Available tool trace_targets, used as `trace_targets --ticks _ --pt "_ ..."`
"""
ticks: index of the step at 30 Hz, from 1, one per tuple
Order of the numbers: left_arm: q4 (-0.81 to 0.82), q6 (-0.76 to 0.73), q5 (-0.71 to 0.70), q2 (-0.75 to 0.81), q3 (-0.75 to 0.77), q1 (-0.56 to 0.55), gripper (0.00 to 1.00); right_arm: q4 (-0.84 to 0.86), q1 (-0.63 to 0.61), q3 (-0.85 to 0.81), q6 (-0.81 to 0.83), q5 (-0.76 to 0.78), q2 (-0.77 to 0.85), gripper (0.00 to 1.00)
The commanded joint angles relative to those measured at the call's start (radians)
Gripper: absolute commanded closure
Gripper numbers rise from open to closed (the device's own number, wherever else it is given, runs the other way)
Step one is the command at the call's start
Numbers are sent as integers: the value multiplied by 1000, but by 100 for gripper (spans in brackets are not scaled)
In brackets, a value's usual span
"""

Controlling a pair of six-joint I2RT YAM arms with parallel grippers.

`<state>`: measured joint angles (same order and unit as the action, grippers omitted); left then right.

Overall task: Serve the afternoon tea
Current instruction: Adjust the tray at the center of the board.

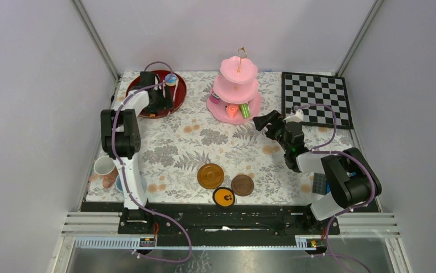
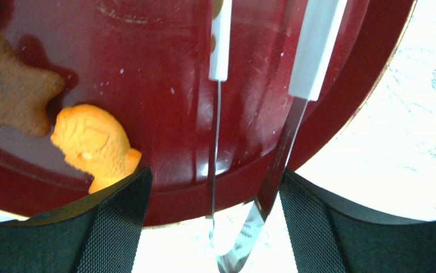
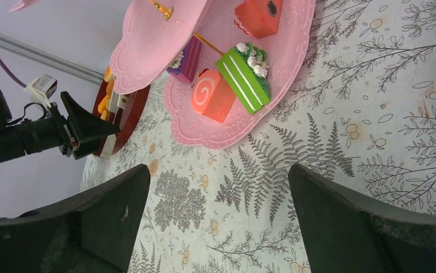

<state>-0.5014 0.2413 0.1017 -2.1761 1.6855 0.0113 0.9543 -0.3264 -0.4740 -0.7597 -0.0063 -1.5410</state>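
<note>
Left jaws of mine gape empty over serving tongs (image 2: 316, 51); closing could snag them, not the fish (image 2: 90, 145) at nine o'clock; right jaws gape empty too

Pale grey walls (image 1: 28, 85) enclose a floral-clothed table (image 1: 176, 142).

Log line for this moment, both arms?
left gripper: open, over red plate, near fish pastry | right gripper: open, empty, facing cake stand
</note>
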Motion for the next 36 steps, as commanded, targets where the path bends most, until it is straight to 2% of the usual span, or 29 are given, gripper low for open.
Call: trace_targets --ticks 1,13,16,18,21,31,36 --pt "-33 46 76 125 -110 -13 17 50 8 -9 -6 -18 -8 2" --pt "61 101 164 403 -541 -17 15 61 12 11 -15 -24 11 2" --pt "108 108 153 479 -599 -28 12 65 13 13 -20 -28 11 2" --pt "122 99 118 491 -604 -39 7 70 13 15 -26 -33 9 2" --pt "155 99 86 488 -613 -54 6 74 13 18 -31 -35 10 2" --pt "211 100 3 470 -597 -72 27 74 14 19 -42 -48 9 2" --pt "217 113 17 429 -577 -74 38 75 16 24 -44 -49 12 2"
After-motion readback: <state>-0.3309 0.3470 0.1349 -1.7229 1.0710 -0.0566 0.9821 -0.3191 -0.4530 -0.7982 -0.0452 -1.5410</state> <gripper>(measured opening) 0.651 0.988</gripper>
